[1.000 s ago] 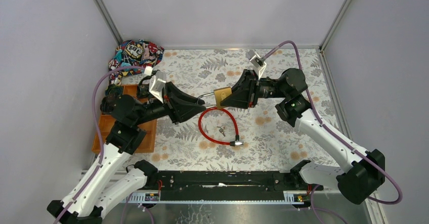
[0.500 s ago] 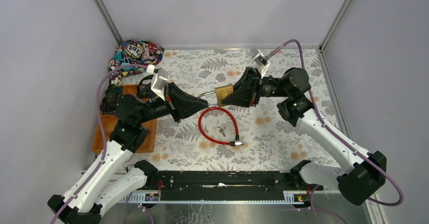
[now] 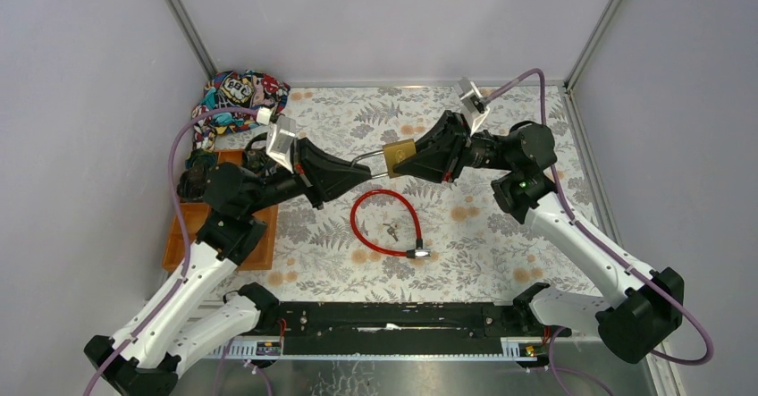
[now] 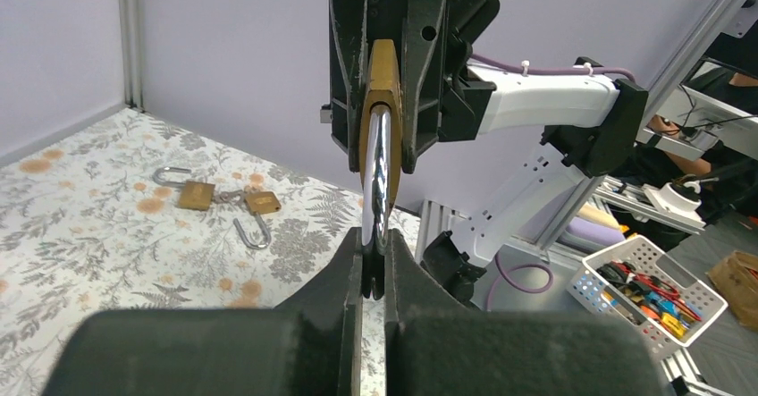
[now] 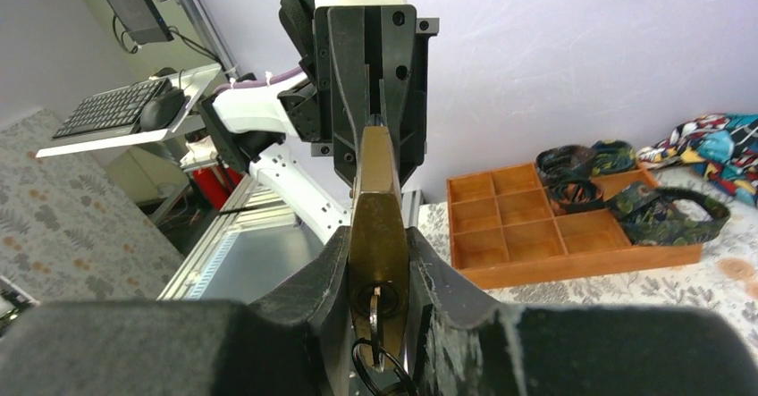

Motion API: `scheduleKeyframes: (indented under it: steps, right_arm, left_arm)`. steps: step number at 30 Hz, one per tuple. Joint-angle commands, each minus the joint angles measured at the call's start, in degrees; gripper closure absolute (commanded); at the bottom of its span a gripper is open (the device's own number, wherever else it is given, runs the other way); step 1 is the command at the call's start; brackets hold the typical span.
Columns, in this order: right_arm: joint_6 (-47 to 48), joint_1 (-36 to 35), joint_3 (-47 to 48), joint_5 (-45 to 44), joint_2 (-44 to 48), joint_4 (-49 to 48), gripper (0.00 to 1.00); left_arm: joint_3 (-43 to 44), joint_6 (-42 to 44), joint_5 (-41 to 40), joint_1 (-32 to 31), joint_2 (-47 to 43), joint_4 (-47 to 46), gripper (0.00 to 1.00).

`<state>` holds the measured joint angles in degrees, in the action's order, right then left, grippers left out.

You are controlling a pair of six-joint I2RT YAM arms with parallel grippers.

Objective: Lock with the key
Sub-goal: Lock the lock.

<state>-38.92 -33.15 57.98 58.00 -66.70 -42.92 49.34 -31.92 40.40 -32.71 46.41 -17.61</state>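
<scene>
Just below padlock (image 3: 398, 156), red cable lock (image 3: 357, 231), keys (image 3: 391, 231), wooden tray (image 3: 176, 240) left

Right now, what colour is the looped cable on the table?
The cable is red, clearest in the top external view.

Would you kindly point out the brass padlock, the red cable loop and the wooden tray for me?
brass padlock (image 3: 399, 156), top external view, on its brass body.
red cable loop (image 3: 354, 223), top external view, on the loop's left arc.
wooden tray (image 5: 581, 265), right wrist view, on its front wall.
</scene>
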Motion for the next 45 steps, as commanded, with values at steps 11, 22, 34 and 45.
scheduleKeyframes:
  steps: [11, 22, 34, 45]
  right_arm:
    - [3.0, -5.2, -1.9, -6.7, -6.3, -2.2, 1.0]
    - [1.5, -5.2, -0.4, -2.2, -10.3, -6.3, 1.0]
    - [6.0, -7.6, -0.6, -4.7, -12.2, -0.4, 1.0]
    - [3.4, -8.1, 3.9, -5.8, -13.5, -2.5, 1.0]
  left_arm:
    - [6.5, 1.8, -0.2, -5.9, 6.5, -8.4, 1.0]
    - [9.3, 3.8, 6.8, -11.0, 8.1, -5.2, 1.0]
    - [14.8, 10.4, -3.6, -11.6, 13.0, 2.4, 1.0]
    - [11.9, 15.6, -1.3, -18.4, 17.1, 11.3, 1.0]
